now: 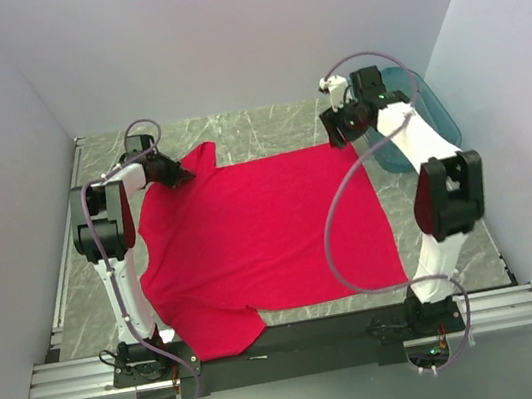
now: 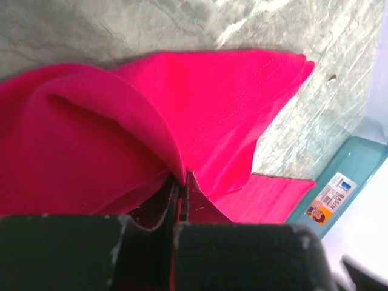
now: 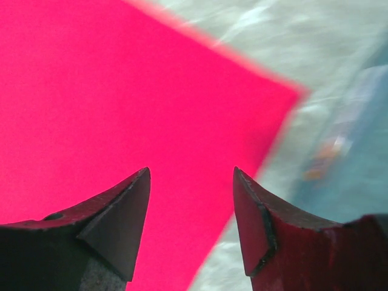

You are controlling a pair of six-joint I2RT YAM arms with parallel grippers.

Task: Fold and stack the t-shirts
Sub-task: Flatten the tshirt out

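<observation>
A plain red t-shirt (image 1: 272, 239) lies spread flat on the marble table, collar side to the left. My left gripper (image 1: 181, 175) is at the far left sleeve and is shut on a pinch of that red cloth. In the left wrist view the t-shirt (image 2: 212, 103) bunches up into a fold that runs into the closed left gripper (image 2: 183, 182). My right gripper (image 1: 340, 137) hovers over the shirt's far right corner. In the right wrist view the right gripper (image 3: 191, 176) stands open above the t-shirt (image 3: 121, 109), with nothing between its fingers.
A teal translucent basin (image 1: 426, 123) stands at the far right, just beyond the shirt's corner, and shows as the basin (image 2: 339, 188) with a label and as the blurred basin (image 3: 357, 157). Bare marble table (image 1: 264, 124) runs along the back. White walls close in on three sides.
</observation>
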